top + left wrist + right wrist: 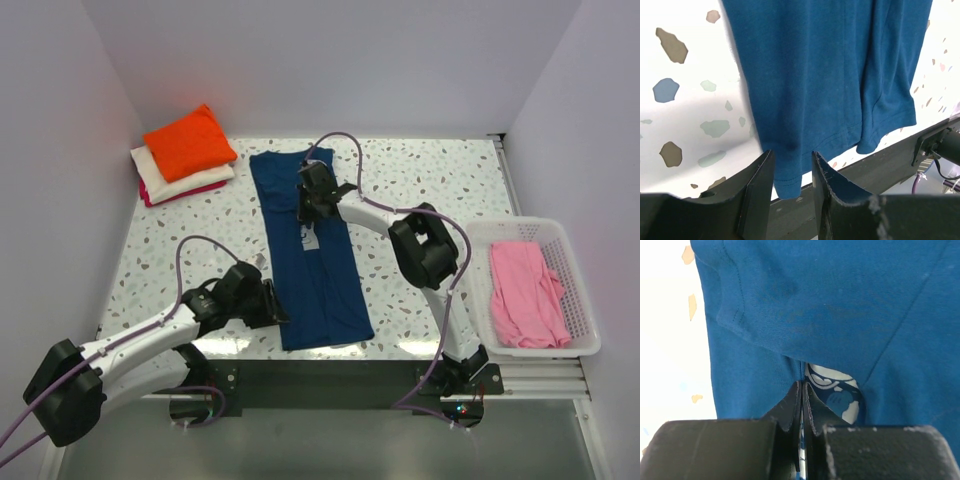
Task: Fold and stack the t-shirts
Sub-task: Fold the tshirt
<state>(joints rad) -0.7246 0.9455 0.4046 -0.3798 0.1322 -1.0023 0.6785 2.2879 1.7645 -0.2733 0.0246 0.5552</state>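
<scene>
Overhead, the navy t-shirt (322, 285) lies flat mid-counter (170, 240), folded into a long strip. Far left of it sit the stacked orange tee (190, 140), cream tee (150, 168) and magenta tee (160, 198). To its right the pink tee (525, 290) fills a white slotted basket (590, 335). From the left wrist, the left tool (792, 175) is part shut, with its fingers parted astride the navy hem corner. From the right wrist, the right tool (802, 390) is clenched on a navy fold beside a pale chest print (837, 390); no writing on it is legible.

Navy tee (320, 290) flat, folded lengthwise
</scene>
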